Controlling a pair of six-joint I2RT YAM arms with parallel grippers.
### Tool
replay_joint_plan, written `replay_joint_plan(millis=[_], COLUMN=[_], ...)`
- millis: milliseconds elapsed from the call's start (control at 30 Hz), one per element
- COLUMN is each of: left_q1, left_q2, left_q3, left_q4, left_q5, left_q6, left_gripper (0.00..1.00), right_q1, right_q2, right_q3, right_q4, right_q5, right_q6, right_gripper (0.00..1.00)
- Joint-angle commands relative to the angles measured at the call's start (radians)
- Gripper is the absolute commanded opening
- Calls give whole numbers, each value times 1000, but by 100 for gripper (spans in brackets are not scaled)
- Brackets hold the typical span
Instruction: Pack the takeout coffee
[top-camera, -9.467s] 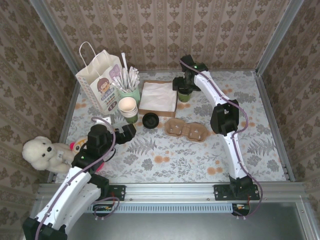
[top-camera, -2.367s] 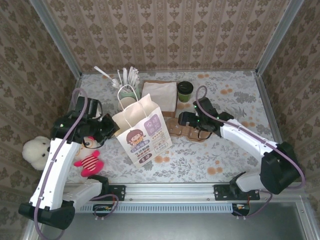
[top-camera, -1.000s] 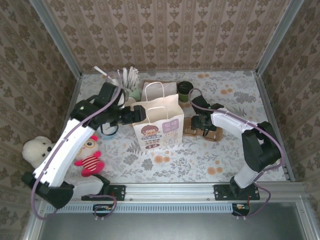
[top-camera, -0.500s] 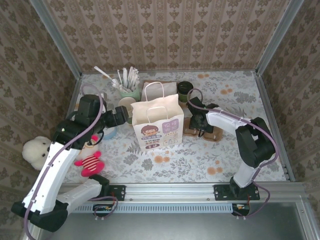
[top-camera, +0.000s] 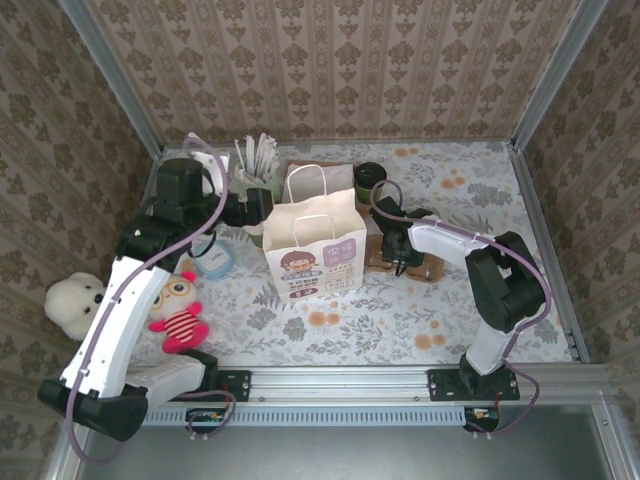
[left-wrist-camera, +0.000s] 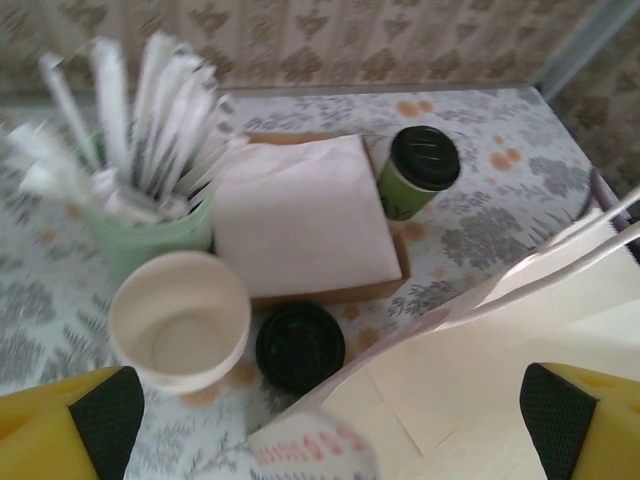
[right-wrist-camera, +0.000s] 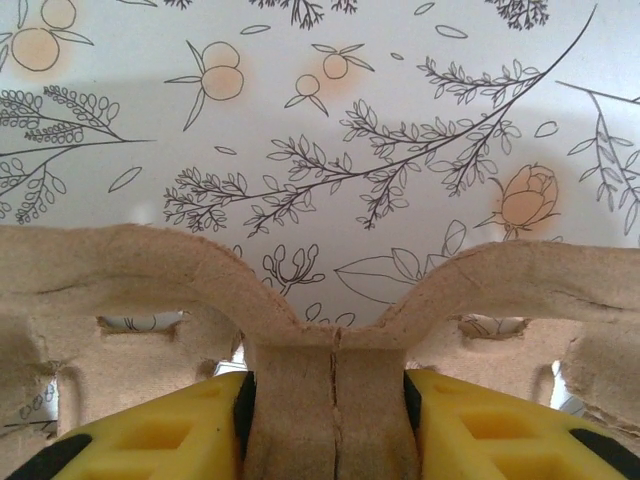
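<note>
Two arms flank a white paper bag that stands upright, mouth open, in the middle of the flowered surface; it is the biggest thing between them. Behind the bag, toward the back wall, lies a stack of white napkins. A cardboard cup carrier lies flat just to the right of the bag. The right tool is clenched on the carrier's middle rib, pressing it from both sides. The left tool is released, its jaws spread wide, and hangs at the bag's upper left corner, above the stack of empty cups. The coffee, a small green cup with its black lid on, stands upright just beside the right edge of the napkins, and nothing touches it. From the right tool it lies a short way farther back, past the far edge of the carrier. From the left tool it lies ahead and off to the right, with the whole napkin stack between. I would judge the right arm much the nearer, though it is occupied with the carrier. Since the cup's long axis is vertical, a grasp would probably have to come at its side, and both carrier and bag lie on the near side of it.
</note>
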Motion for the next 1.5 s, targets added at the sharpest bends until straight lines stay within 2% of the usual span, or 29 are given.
replay_joint_plan(millis=[0, 67, 200, 367, 533, 700, 867, 1133, 1233, 1300, 1333, 1467], left_q1=[5, 6, 6, 6, 7, 8, 6, -6, -14, -17, -17, -20], left_q2=[45, 64, 113, 149, 154, 176, 232, 291, 312, 324, 329, 359], left_q3=[50, 57, 86, 110, 121, 130, 187, 241, 267, 281, 284, 309], left_q4=[83, 108, 119, 117, 114, 95, 48, 42, 5, -3, 0, 13], left_q5=[90, 112, 225, 262, 352, 333, 361, 467, 510, 511, 499, 503], left_q6=[155, 178, 228, 257, 299, 325, 342, 372, 406, 416, 412, 374], left_gripper=[100, 100, 100, 100, 100, 100, 99, 91, 86, 78, 72, 40], right_q1=[5, 3, -6, -34, -72, -105, -173, -256, -256, -257, -256, -249], right_q2=[-48, -59, -91, -168, -258, -349, -497, -671, -678, -675, -671, -635], right_q3=[-28, -36, -57, -105, -161, -191, -185, -52, 49, 117, 146, 275], right_q4=[-11, -12, -18, -20, -6, -15, -35, -90, -133, -161, -171, -205], right_q5=[46, 50, 55, 58, 39, 0, -99, -287, -355, -401, -439, -587], right_q6=[-34, -45, -60, -79, -121, -158, -191, -208, -230, -238, -243, -228], right_gripper=[42, 41, 41, 40, 39, 38, 38, 38, 38, 39, 39, 38])
